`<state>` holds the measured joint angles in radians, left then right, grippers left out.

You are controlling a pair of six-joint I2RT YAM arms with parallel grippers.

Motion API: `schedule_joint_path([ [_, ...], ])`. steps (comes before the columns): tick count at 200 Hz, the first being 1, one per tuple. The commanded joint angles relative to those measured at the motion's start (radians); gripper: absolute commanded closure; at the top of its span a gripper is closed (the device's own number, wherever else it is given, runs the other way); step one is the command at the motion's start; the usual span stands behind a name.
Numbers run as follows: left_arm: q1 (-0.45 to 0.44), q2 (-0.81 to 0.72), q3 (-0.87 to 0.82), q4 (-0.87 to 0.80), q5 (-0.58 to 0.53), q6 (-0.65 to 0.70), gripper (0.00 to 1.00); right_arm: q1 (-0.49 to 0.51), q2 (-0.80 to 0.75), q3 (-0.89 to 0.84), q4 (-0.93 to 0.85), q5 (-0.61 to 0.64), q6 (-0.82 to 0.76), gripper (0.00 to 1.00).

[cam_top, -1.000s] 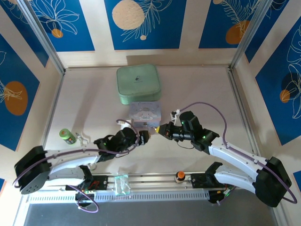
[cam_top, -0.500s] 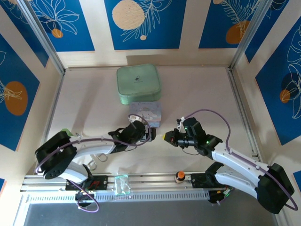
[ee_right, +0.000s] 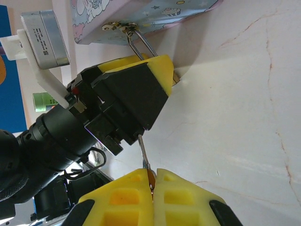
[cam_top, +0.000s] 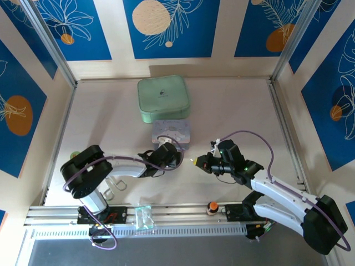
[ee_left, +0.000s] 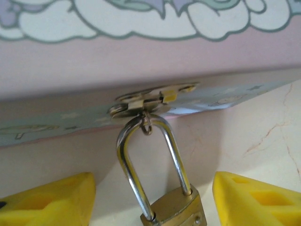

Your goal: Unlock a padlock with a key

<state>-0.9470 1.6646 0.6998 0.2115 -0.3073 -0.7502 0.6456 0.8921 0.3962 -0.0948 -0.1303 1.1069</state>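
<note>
Padlock (ee_left: 171, 207) hangs by its thin shackle from the clasp of the cartoon-printed tin (ee_left: 141, 61), about midway between the side edges of the surface (cam_top: 233, 111) and nearer its near edge than its far edge. The left gripper (ee_left: 154, 195) is released, its yellow fingers (ee_left: 56, 200) standing on either side of the brass body without touching it. The right gripper (ee_right: 153, 181) is clenched on the key (ee_right: 143, 151), whose blade points toward the left gripper.

The step in hand looks like steadying the lock. A square pinch on the brass body, not the shackle, should stop it swinging. The keyhole is hidden, so the body probably needs turning until its underside faces the key. The left gripper also seems to stand in the key's path.
</note>
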Motion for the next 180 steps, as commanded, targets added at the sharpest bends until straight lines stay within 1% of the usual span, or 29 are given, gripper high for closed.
schedule_joint_path([
  [1,0.007,0.029,0.004,0.067,0.003,-0.013,0.38,-0.010,0.010,-0.016,-0.003,-0.011,-0.004,1.00],
  [34,-0.003,0.060,0.000,0.106,0.024,-0.042,0.46,-0.011,0.061,-0.004,0.023,-0.030,-0.002,1.00],
  [59,-0.019,0.069,0.006,0.078,-0.013,-0.073,0.49,-0.008,0.112,0.000,0.068,-0.053,0.014,1.00],
  [71,-0.027,0.088,0.013,0.077,-0.016,-0.084,0.52,-0.003,0.138,-0.003,0.100,-0.058,0.022,1.00],
  [90,-0.045,0.123,0.021,0.070,-0.032,-0.103,0.54,0.003,0.182,-0.007,0.150,-0.061,0.054,1.00],
  [108,-0.067,0.127,0.014,0.079,-0.076,-0.110,0.60,0.011,0.208,-0.026,0.215,-0.048,0.101,1.00],
  [118,-0.074,0.127,0.015,0.070,-0.090,-0.120,0.61,0.017,0.219,-0.028,0.232,-0.041,0.112,1.00],
  [130,-0.077,0.127,0.009,0.081,-0.082,-0.131,0.67,0.026,0.231,-0.018,0.228,-0.030,0.110,1.00],
  [139,-0.078,0.126,0.005,0.096,-0.074,-0.133,0.69,0.032,0.240,-0.013,0.226,-0.023,0.109,1.00],
  [168,-0.082,0.104,-0.012,0.114,-0.071,-0.153,0.85,0.050,0.270,-0.012,0.246,-0.014,0.120,1.00],
  [180,-0.082,0.089,-0.019,0.119,-0.072,-0.155,0.85,0.057,0.279,-0.012,0.254,-0.010,0.123,1.00],
])
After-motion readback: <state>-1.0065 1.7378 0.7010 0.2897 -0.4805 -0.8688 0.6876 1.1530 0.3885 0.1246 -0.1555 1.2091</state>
